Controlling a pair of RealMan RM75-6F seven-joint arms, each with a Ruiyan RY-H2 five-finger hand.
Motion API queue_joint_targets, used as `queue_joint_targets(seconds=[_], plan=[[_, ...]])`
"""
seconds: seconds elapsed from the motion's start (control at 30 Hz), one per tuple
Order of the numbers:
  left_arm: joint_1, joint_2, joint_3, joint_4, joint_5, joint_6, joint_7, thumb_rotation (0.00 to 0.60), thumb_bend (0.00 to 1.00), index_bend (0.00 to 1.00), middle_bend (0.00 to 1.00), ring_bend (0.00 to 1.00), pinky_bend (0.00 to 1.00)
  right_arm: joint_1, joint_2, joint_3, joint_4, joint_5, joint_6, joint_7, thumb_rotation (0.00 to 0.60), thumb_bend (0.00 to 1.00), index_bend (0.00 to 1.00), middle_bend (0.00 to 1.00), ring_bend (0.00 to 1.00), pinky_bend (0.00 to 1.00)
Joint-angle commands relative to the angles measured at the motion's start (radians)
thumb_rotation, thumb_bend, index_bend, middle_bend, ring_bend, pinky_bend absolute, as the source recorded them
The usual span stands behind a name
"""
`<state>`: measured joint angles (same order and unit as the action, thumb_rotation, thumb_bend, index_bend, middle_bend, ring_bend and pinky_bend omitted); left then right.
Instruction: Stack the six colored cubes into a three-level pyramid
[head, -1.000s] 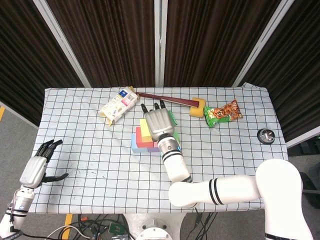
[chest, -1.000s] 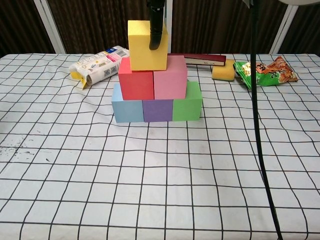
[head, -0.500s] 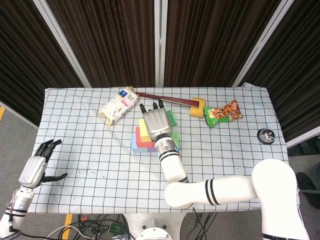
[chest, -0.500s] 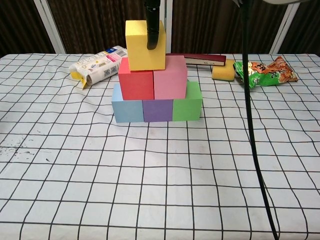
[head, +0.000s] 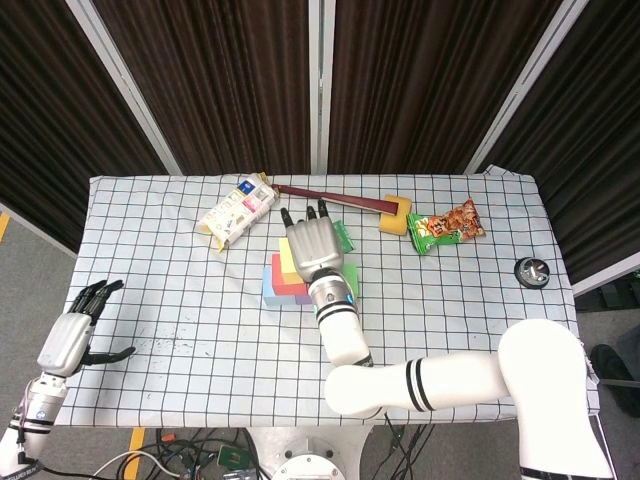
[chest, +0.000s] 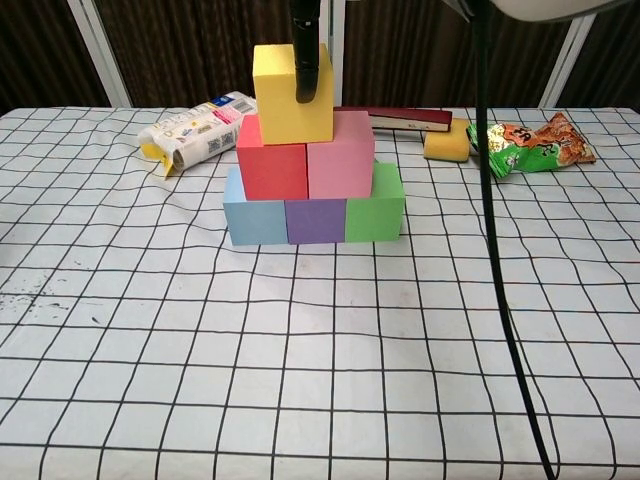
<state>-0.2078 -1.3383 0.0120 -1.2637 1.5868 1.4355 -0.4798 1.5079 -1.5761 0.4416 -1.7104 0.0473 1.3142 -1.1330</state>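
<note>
Pyramid of cubes (chest: 313, 170) mid-table, clutter behind.
Three cubes side by side at the bottom, two on those, one on top under the right robot hand (head: 313, 245). Behind-left on the table (chest: 300, 380), a packet (chest: 195, 128); behind-right, a mallet, then a snack bag (chest: 530, 146) farthest right. Left robot hand (head: 72, 335) over the table's front-left edge.
</note>
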Motion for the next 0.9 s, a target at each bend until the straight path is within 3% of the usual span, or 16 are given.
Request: queue_joint_targets(seconds=[0.03,0.9], plan=[[0.000,0.001,0.000,0.000,0.000,-0.001,-0.001,0.600,0.00,0.06,0.11,0.02,0.07,-0.002,-0.002,0.003,0.001,0.000,-0.001,-0.003,0.600,0.08,0.00,0.55,0.11,0.00],[-0.003,0.004,0.005,0.007,0.001,-0.012,-0.040,0.600,0.00,0.06,0.11,0.02,0.07,-0.004,-0.020,0.037,0.005,0.013,0.020,-0.042,0.600,0.08,0.00,0.57,0.12,0.00]])
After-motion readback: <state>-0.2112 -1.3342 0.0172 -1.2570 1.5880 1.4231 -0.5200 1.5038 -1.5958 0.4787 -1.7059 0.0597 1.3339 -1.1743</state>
